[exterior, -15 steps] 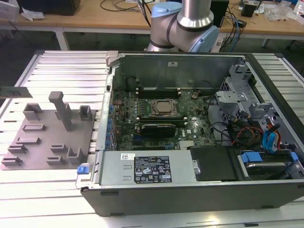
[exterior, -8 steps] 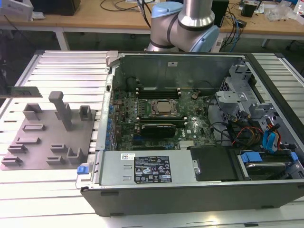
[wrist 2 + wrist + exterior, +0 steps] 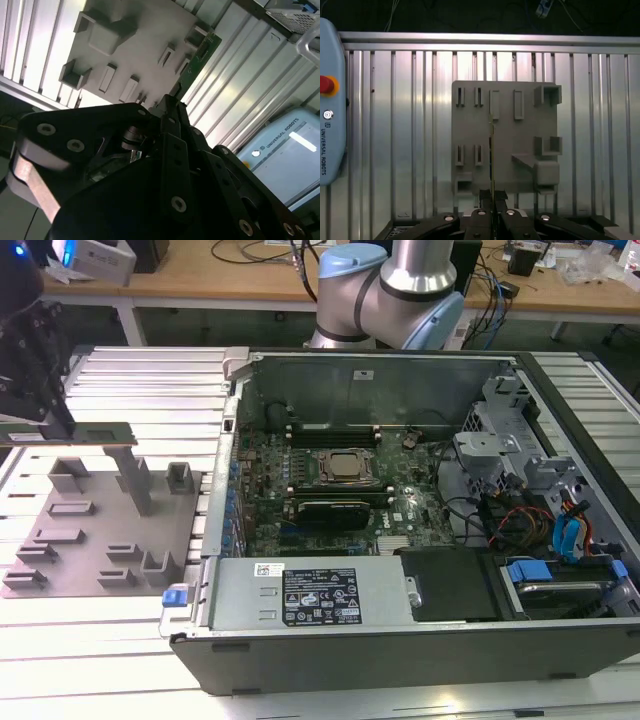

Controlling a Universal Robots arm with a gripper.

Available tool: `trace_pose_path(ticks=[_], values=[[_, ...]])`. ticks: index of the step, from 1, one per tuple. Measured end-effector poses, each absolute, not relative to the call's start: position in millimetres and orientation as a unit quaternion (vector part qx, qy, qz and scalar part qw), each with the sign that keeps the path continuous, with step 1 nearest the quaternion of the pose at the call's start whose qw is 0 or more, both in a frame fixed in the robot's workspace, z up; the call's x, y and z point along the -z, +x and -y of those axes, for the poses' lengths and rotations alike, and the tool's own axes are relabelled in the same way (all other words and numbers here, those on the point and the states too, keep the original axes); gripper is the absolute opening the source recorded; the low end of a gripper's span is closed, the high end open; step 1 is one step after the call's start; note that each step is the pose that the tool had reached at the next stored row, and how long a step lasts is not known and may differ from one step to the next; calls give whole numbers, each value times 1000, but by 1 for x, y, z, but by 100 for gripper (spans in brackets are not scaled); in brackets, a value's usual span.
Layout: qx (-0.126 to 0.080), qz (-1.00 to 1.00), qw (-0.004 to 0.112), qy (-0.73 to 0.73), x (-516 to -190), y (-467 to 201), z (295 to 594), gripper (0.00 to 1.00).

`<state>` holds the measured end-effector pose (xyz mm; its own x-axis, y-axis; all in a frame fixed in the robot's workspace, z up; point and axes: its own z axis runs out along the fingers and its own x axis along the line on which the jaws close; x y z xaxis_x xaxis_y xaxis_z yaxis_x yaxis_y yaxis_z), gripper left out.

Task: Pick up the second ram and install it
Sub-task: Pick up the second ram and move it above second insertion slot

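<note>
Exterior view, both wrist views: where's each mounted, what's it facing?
Exterior view: off-arm, above, looks down at open computer case and fixture plate; arm and gripper show.
First wrist view: on wrist, faces fixture plate squarely past gripper; second ram edge-on.
Second wrist view: on wrist, slants over gripper body toward fixture plate.
Both wrist views share: gripper shut on second ram, fixture plate beyond.

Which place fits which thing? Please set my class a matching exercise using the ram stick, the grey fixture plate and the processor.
Things:
1. second ram
2. fixture plate
3. processor

Places:
a. lying on the ribbed metal table
b. on the board inside the open computer case
c. clamped in the gripper, above the plate

Pairs: 1-c, 2-a, 3-b.
</note>
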<state>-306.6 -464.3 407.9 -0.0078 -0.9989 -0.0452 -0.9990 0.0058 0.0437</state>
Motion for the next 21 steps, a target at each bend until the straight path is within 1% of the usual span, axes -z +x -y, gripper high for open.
trace_pose_path(ticks=[21], values=[[-31, -709, 1, -704, -408, -228, 464, 11]])
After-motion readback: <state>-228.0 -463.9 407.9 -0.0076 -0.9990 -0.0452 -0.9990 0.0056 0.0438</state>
